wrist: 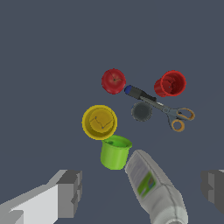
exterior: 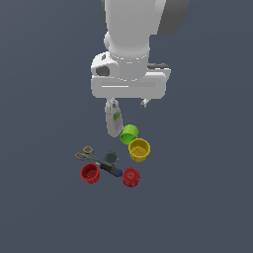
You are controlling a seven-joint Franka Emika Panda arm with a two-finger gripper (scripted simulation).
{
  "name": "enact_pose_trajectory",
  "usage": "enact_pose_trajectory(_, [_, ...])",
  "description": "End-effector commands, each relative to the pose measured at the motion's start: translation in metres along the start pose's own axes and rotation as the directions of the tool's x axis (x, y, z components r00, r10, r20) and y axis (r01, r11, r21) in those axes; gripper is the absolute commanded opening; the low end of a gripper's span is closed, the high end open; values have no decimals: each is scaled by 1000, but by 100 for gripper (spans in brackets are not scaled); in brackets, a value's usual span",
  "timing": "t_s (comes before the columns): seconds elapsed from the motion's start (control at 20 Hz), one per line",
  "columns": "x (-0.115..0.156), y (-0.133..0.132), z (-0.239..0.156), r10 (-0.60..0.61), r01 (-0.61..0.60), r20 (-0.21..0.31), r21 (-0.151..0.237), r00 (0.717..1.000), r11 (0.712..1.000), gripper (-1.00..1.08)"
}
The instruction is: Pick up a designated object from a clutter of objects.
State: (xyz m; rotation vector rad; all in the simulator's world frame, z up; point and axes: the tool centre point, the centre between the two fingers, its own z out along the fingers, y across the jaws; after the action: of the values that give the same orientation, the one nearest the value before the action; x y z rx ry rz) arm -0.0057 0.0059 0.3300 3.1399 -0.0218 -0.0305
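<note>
flat dark grey floor (exterior: 44,212). on it: small red plastic cup (exterior: 90,173) centre-left, orange-handled scissors (exterior: 87,153) at its 12, red ribbed disc (exterior: 131,177) at its 3, yellow cup (exterior: 139,149) and green cup (exterior: 129,133) at 1-2, grey bottle with green label (exterior: 114,120) at 1.

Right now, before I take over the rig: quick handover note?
Gripper: open, empty, above the grey bottle, well short of the target.
Red cup: upright on the floor at the exterior view's left of the clutter, next to the scissors and marker. Don't confuse it with the red ribbed disc.
Done: nothing grasped.
Left: move over the red cup, descend, grasp, lift.
</note>
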Motion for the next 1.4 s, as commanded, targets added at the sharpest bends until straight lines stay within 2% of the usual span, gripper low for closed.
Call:
enact_pose_trajectory(0.0, [0,0,0,0,0,0,0,1000,1000,100])
enact_pose_trajectory(0.75, [4,0,1,-32,32,0,-4,999,999,100])
enact_pose_trajectory(1.05, [18,8,14,25,-25,-1,5,1000,1000,100])
enact_pose_trajectory(1.35, [42,26,39,137,-137,0,19,991,990,100])
